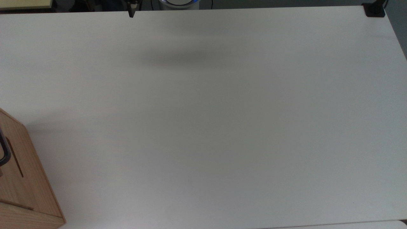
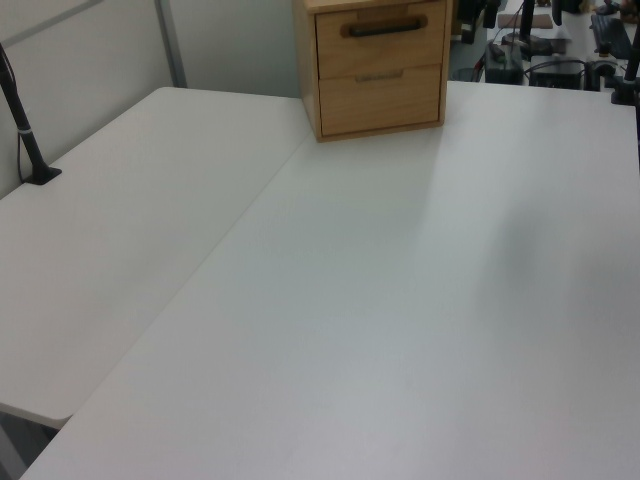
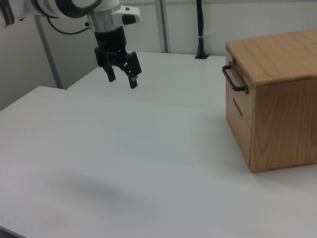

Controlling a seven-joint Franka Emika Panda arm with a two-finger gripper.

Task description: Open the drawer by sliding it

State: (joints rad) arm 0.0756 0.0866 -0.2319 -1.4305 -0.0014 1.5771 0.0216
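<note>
The top view's left edge cuts off the drawer (image 1: 12, 159); its upper edge crops the pincer (image 1: 131, 12).

This looks like a robotics lab or research workspace. Broad white tables (image 2: 330, 300) stand pushed together edge to edge, bare except for a small wooden cabinet (image 3: 277, 99). A black camera pole (image 2: 20, 115) is clamped to one table edge, backed by grey partition panels (image 2: 90, 45). A white robot arm (image 3: 74, 7) hangs over the surface, and behind the cabinet in the left view sits a clutter of cables and dark equipment (image 2: 545, 55) — more bench than office.
</note>
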